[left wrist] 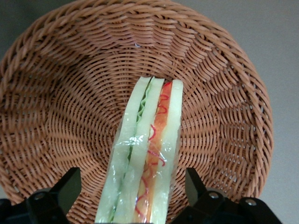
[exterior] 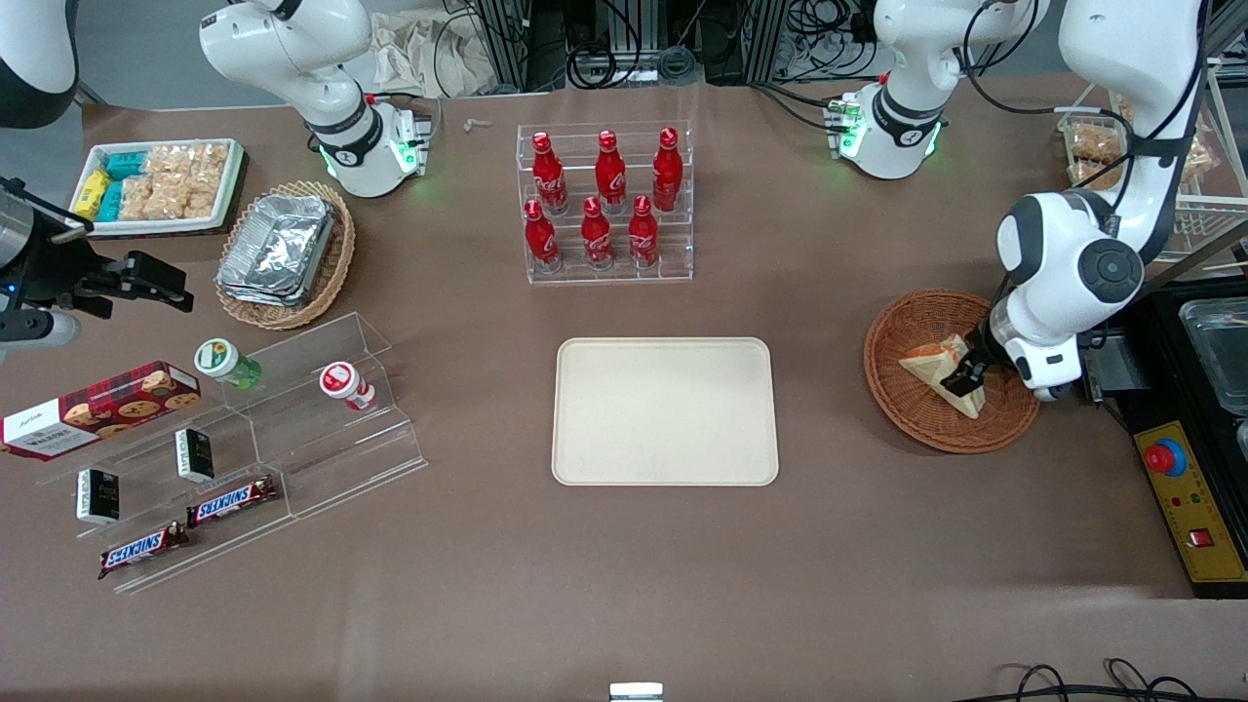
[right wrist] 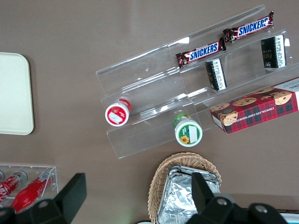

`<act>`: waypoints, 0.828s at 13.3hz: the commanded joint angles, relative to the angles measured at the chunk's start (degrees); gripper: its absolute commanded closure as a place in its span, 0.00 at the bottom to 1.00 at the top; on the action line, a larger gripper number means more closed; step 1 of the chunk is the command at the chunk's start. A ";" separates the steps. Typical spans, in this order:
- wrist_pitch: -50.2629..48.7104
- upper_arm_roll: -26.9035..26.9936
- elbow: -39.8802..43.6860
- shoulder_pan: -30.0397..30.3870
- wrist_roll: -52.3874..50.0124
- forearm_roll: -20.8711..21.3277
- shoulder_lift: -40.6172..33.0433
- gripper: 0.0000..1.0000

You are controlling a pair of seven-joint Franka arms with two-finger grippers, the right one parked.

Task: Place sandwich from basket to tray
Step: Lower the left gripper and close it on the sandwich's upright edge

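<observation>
The sandwich (exterior: pixel 938 372), a clear-wrapped wedge of pale bread with green and orange-red filling, lies in the round reddish-brown wicker basket (exterior: pixel 902 409) toward the working arm's end of the table. My left gripper (exterior: pixel 971 374) is above the basket, over the sandwich. In the left wrist view the sandwich (left wrist: pixel 149 140) lies between the two black fingers (left wrist: pixel 69 183), with a gap on each side, so the gripper (left wrist: pixel 132 184) is open; the basket (left wrist: pixel 65 93) fills that view. The cream-beige tray (exterior: pixel 665 410) lies bare at the table's middle.
A clear rack of red bottles (exterior: pixel 604 200) stands farther from the front camera than the tray. Toward the parked arm's end are a tan basket of foil trays (exterior: pixel 285 249), a white snack tray (exterior: pixel 156 185) and a clear stepped stand (exterior: pixel 244 439). A control box (exterior: pixel 1194 497) sits beside the basket.
</observation>
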 commanded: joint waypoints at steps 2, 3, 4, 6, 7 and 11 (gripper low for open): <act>4.21 -0.23 -1.23 -0.63 -3.10 0.29 0.85 0.25; 4.21 -0.32 -1.22 -0.63 -3.10 0.29 1.03 0.35; 4.30 -0.32 -1.22 -0.63 -3.10 0.29 1.03 0.52; 4.21 -0.41 -1.14 -0.63 -3.10 0.29 0.85 0.83; 4.21 -0.41 -1.14 -0.63 -3.10 0.29 0.59 0.90; -0.33 -0.85 0.09 -1.07 -2.40 1.25 -2.56 0.91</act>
